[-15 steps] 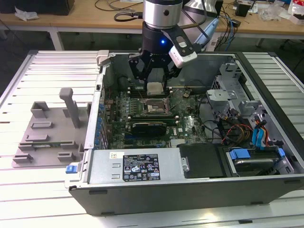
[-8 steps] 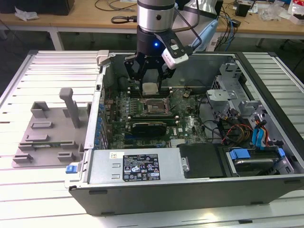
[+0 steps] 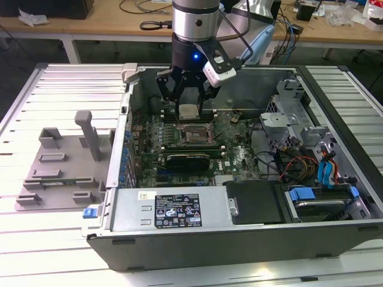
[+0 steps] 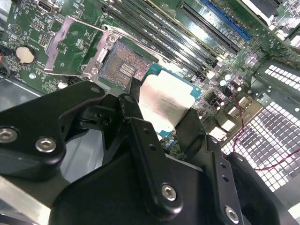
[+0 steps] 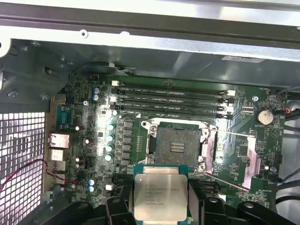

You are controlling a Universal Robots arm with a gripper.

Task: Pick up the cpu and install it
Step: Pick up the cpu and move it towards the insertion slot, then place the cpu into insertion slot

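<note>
While the gripper (image 3: 189, 108) is gripping the cpu (image 3: 189, 112) by two opposite edges, its black fingers (image 4: 140, 136) are standing only as far apart as the chip is wide, and the silver top is facing upward. In the exterior view the chip is hanging inside the open computer case (image 3: 239, 239), and the dark socket (image 3: 194, 135) is lying at six o'clock from it, not yet receiving it (its metal frame (image 5: 234, 154) is standing open in the first wrist view). Memory slots (image 5: 173, 101) are running alongside the socket on the green motherboard (image 3: 236, 156). At nine o'clock from the case a grey fixture tray (image 3: 60, 170) is resting on the slatted metal table (image 3: 36, 257); at twelve o'clock a wooden bench (image 3: 90, 27) is carrying cables.
</note>
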